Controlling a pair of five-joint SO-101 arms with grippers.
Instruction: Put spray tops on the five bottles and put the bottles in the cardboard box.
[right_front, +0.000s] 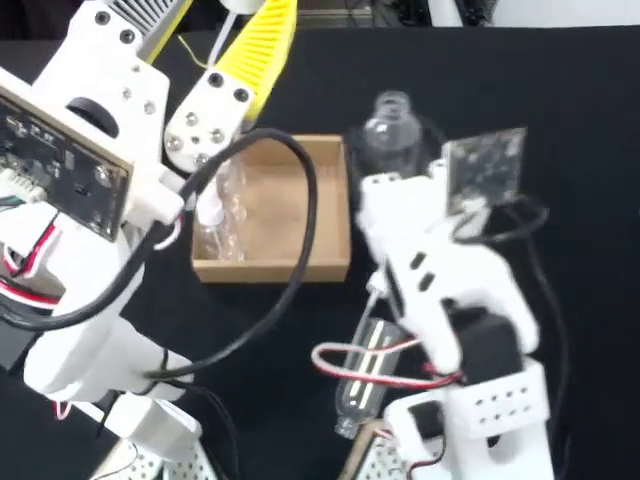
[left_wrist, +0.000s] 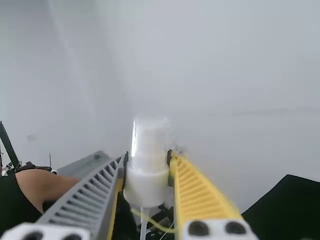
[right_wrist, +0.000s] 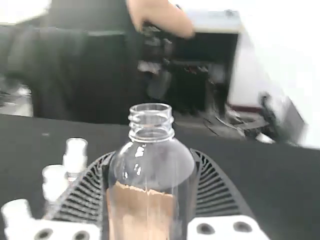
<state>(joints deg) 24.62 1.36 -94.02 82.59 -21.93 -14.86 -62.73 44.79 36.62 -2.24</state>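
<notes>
Clamped tight, the left gripper (left_wrist: 147, 172) pinches a white spray top (left_wrist: 148, 155) between its grey and yellow fingers (left_wrist: 197, 195). The cap points upward and the thin dip tube runs down past the frame edge. In the high view this arm is raised over the far left corner of the cardboard box (right_front: 270, 268). Its fingertips are cut off at the frame edge there, so the top barely shows.

The right gripper (right_wrist: 150, 167) is closed around a clear bottle (right_wrist: 150, 150), one finger on each side of its shoulders. The threaded neck is bare, and brown cardboard shows through the lower half. From above, that bottle stands upright just off the box's far right corner, its lower part hidden behind the arm.

Inside the box, against its left wall, are clear boxed bottles (right_front: 225, 215), at least one with a white top. The left arm and a black cable (right_front: 312, 200) cross them, so their number cannot be told. A spare bottle (right_front: 365, 380) lies on the black table (right_front: 570, 120) in front of the box's near right corner, half covered by the right arm and its wires. Three white tops (right_wrist: 75, 150) show beside the held bottle in the right wrist view; where they sit relative to the box cannot be told.
</notes>
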